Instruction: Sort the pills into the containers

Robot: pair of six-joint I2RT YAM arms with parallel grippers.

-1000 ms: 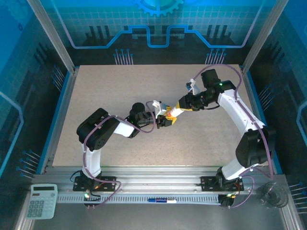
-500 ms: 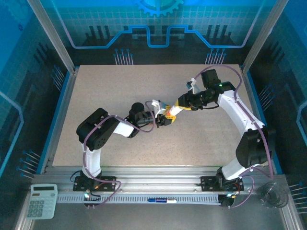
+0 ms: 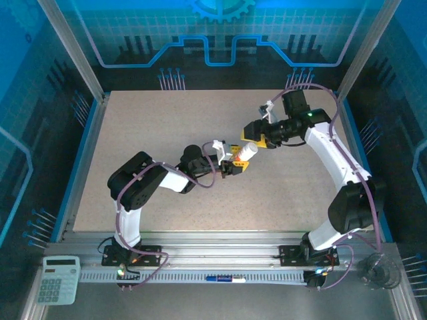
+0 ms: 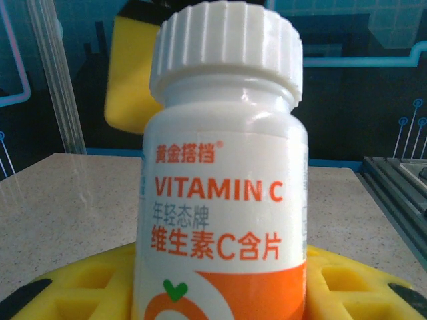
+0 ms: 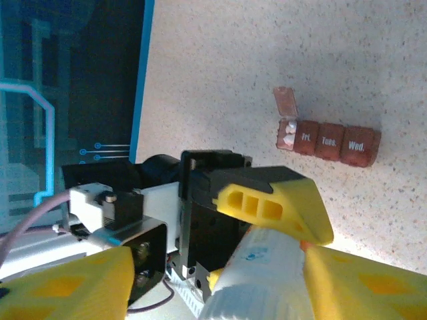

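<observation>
Seen from the top camera, the left claw point(image 3: 231, 165) sits at the middle of the speckled counter point(image 3: 147, 133), clenched on a white bottle point(image 3: 245, 154). The bottle slants up and to the right out of the claw. The right claw point(image 3: 257, 135) hangs just up and right of the bottle's top end, with its yellow fingers parted. A calculator point(image 3: 57, 280) lies at the lower left, off the counter.

On the left wrist camera, the bottle point(image 4: 223, 200) takes up the centre of the frame. Its ribbed white cap point(image 4: 227, 50) is on, and the label reads "VITAMIN C" in orange. The left claw point(image 4: 220, 287) grasps the bottle low down, with a yellow finger point(image 4: 87, 287) showing on either side at the bottom edge.

On the right wrist camera, the right claw point(image 5: 220, 287) is released. Its two yellow fingers point(image 5: 73, 283) stand spread in the lower corners, with the bottle point(image 5: 260, 273) lying between them. A finger of the left claw point(image 5: 267, 210) presses against the bottle at centre. The pill box point(image 5: 330, 143), a reddish-brown strip, lies on the counter in the upper right, well apart from both claws. The lid point(image 5: 285, 101) at its left end is up, white pills point(image 5: 289, 133) sit in that compartment, and the other lids are closed.
</observation>
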